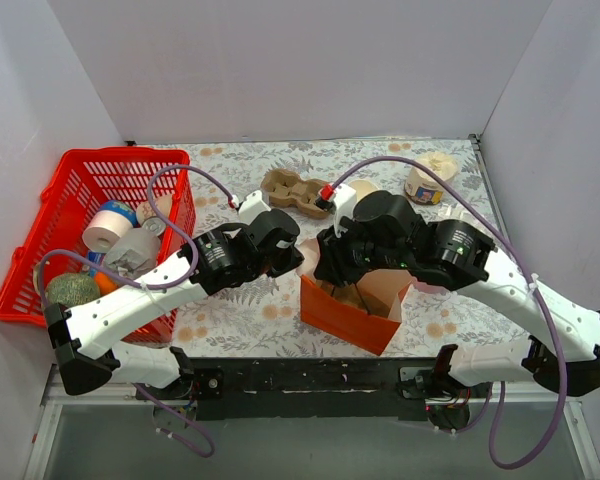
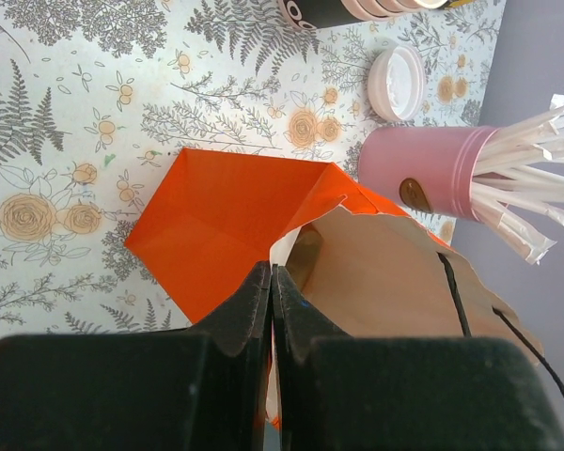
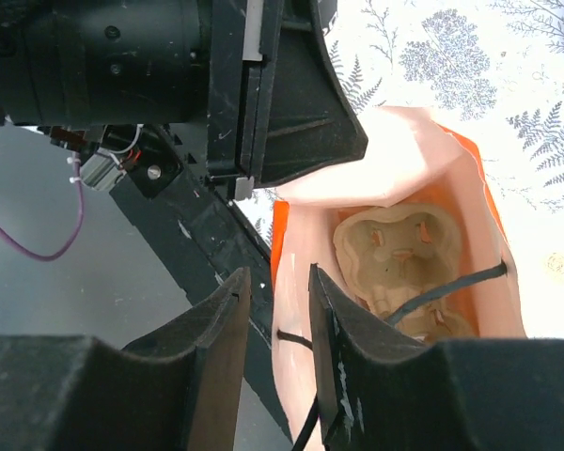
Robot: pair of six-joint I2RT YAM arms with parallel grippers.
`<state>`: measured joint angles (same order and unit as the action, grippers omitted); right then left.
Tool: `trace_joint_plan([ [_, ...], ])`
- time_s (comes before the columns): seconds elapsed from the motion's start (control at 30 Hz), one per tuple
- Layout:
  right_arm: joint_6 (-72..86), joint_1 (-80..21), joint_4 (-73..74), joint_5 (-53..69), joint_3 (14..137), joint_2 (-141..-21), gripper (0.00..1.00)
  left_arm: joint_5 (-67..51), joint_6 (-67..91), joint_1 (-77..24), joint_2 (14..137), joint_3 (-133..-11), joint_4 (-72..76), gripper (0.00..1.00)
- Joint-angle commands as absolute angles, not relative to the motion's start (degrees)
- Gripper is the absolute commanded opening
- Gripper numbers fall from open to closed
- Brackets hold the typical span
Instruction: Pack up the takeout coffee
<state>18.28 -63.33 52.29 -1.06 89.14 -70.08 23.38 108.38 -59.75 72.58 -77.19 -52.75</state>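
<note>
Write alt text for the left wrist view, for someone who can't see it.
The left arm's fingers are shut on the rim of an open orange paper bag on a floral tablecloth. Beyond the bag sit a pink cup of white sticks and a loose white lid.

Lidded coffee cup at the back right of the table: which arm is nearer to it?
Right. The right arm has its wrist just in front of the coffee cup. The left arm reaches in from the left to the orange bag, farther from it.
</note>
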Motion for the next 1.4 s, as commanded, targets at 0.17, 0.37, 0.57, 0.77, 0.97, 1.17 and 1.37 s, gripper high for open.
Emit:
trace_joint_plan([
  [0.17, 20.21, -65.3, 40.44, 0.52, 86.93, -61.7, 0.39, 25.66, 110.48, -59.68, 73.04, -77.08, -55.28, 0.0],
  [0.37, 22.59, -65.3, 41.14, 1.5, 83.33, -59.68, 0.38, 26.37, 110.22, -59.68, 72.6, -76.9, -55.55, 0.0],
  [0.57, 27.33, -65.3, 45.7, -14.83, 83.75, -60.29, 0.38, 25.84, 109.69, -59.68, 72.25, -76.55, -55.46, 0.0],
  [0.77, 27.77, -65.21, 48.14, -19.94, 83.93, -59.5, 0.36, 25.49, 109.34, -59.76, 71.72, -75.59, -54.67, 0.0],
  [0.97, 27.33, -63.46, 57.56, -30.23, 86.04, -61.78, 0.36, 24.61, 106.53, -59.76, 71.81, -75.41, -53.35, 0.0],
  [1.17, 29.1, -60.56, 59.77, -35.52, 89.56, -64.6, 0.34, 24.7, 105.29, -59.77, 72.42, -74.97, -53.79, 0.0],
  [1.37, 27.25, -59.33, 52.49, -19.0, 84.91, -61.27, 0.35, 24.61, 104.94, -59.68, 72.51, -74.44, -52.82, 0.0],
])
